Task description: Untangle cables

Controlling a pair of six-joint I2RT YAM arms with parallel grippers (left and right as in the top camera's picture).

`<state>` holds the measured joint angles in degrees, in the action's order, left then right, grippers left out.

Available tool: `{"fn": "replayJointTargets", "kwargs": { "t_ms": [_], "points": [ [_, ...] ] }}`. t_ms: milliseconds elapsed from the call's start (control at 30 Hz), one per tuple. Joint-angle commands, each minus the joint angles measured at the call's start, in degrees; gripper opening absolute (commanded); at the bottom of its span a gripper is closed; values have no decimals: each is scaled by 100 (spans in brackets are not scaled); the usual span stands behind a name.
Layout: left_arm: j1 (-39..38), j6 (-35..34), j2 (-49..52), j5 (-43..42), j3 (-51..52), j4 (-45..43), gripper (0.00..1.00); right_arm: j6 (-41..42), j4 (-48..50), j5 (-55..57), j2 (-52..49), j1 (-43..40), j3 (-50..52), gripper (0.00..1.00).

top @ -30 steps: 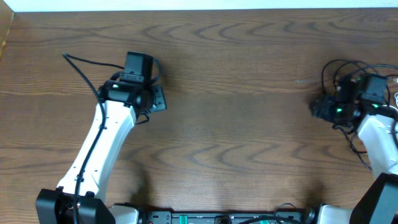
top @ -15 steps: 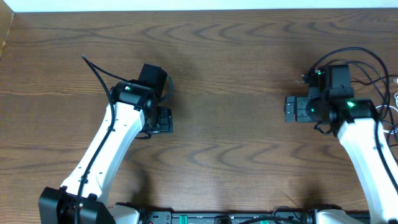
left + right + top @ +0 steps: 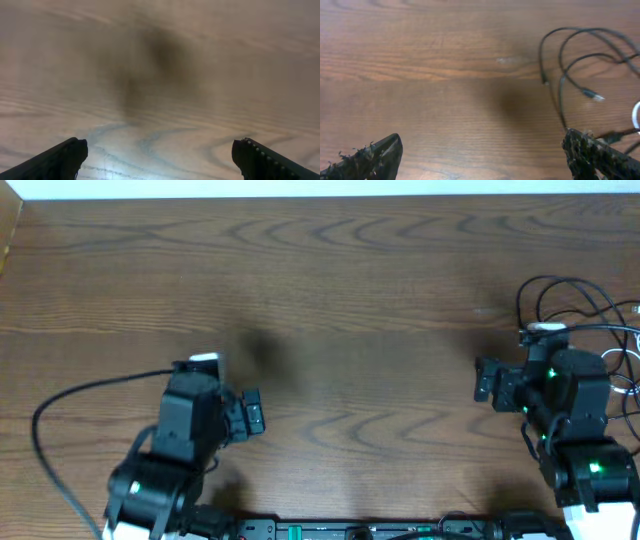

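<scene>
The black cable (image 3: 545, 284) lies in loose loops at the table's far right, partly under my right arm. In the right wrist view its loops (image 3: 570, 46) run across the upper right, with a small plug end (image 3: 592, 95) lying free. A short piece of the white cable (image 3: 636, 113) shows at the right edge. My right gripper (image 3: 487, 380) is open and empty, left of the cables; in its own view (image 3: 481, 145) one strand passes by the right finger (image 3: 590, 152). My left gripper (image 3: 250, 416) is open and empty over bare wood (image 3: 160, 147), far from the cables.
The wooden table (image 3: 350, 300) runs across the whole view, with a pale wall strip along its back edge. The left arm's own thick black wire (image 3: 40, 420) arcs out to the left. The arm bases sit at the front edge.
Both arms have drawn back toward the front edge. The left gripper moved from the back left toward the front. The right gripper rose and turned, staying beside the cables. The cables lie unheld.
</scene>
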<state>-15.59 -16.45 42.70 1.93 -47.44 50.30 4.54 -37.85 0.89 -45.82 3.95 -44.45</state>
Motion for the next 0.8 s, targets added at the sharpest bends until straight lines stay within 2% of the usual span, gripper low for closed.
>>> {"fn": "replayJointTargets", "kwargs": {
  "t_ms": [0,200,500,567,767],
  "points": [
    [2,33,-205,114,35,-7,98,57,-225,219,4,13,66,99],
    [2,35,-186,114,35,-4,98,57,-916,219,7,13,66,99],
    [2,33,-186,114,35,-4,98,57,-1294,153,57,20,74,99],
    [2,33,-186,114,35,-4,98,55,-1054,155,264,24,83,99],
    [2,33,-186,114,35,-4,98,55,1602,42,2312,26,1261,99]
  ]
}}
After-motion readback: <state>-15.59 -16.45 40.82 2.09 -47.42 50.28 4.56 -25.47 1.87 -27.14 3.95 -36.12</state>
